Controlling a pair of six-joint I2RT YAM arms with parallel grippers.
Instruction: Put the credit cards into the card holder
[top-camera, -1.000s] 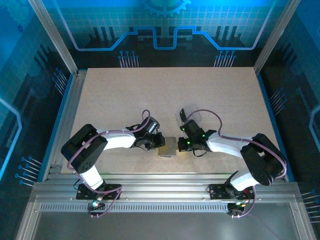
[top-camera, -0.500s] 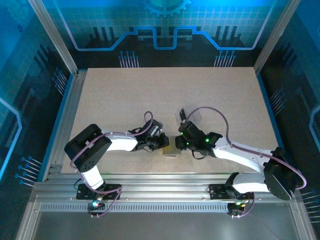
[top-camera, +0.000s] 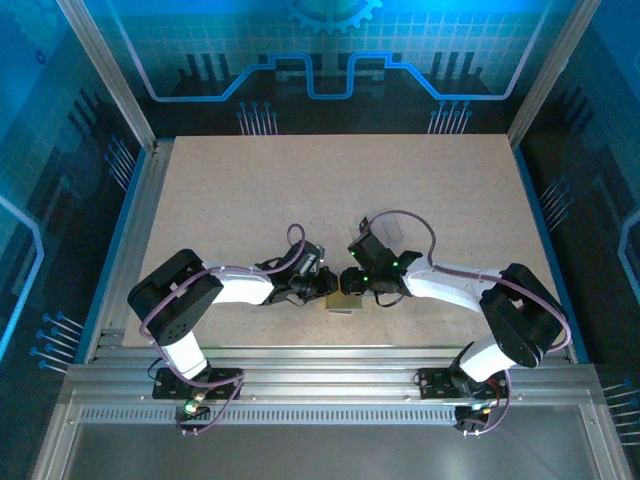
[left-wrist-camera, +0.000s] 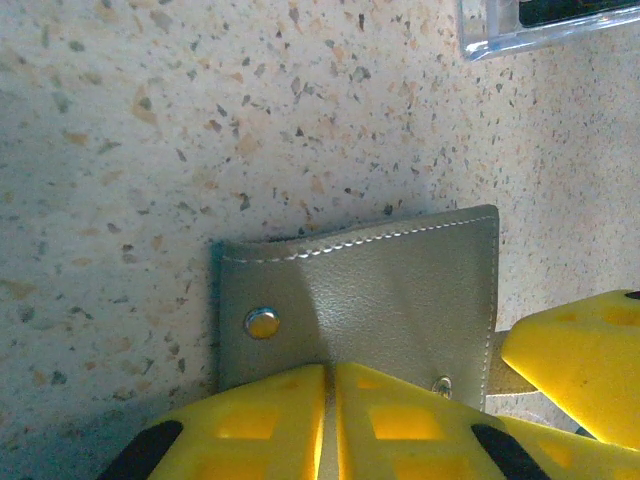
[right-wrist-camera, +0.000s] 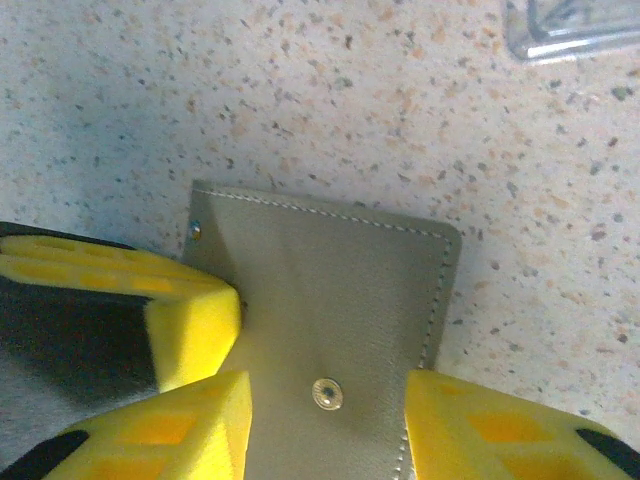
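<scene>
The card holder (top-camera: 340, 301), a flat grey stitched case with metal snaps, lies near the front middle of the table between both grippers. My left gripper (top-camera: 327, 287) is shut on the near edge of one grey panel (left-wrist-camera: 370, 300), its yellow fingers (left-wrist-camera: 250, 420) pressed together with a thin sliver of the case between them. My right gripper (right-wrist-camera: 325, 388) is open. Its yellow fingers (right-wrist-camera: 480, 420) stand on either side of the other panel (right-wrist-camera: 330, 290), over a snap. The credit cards are hidden.
A clear plastic box (top-camera: 385, 232) lies just behind the right gripper; its corner shows in the left wrist view (left-wrist-camera: 530, 25) and the right wrist view (right-wrist-camera: 570, 30). Bare speckled tabletop (top-camera: 330, 190) stretches behind and to both sides.
The right gripper has gone from shut to open and its wrist has shifted a little left over the card holder. The left gripper has kept its hold and barely moved.
</scene>
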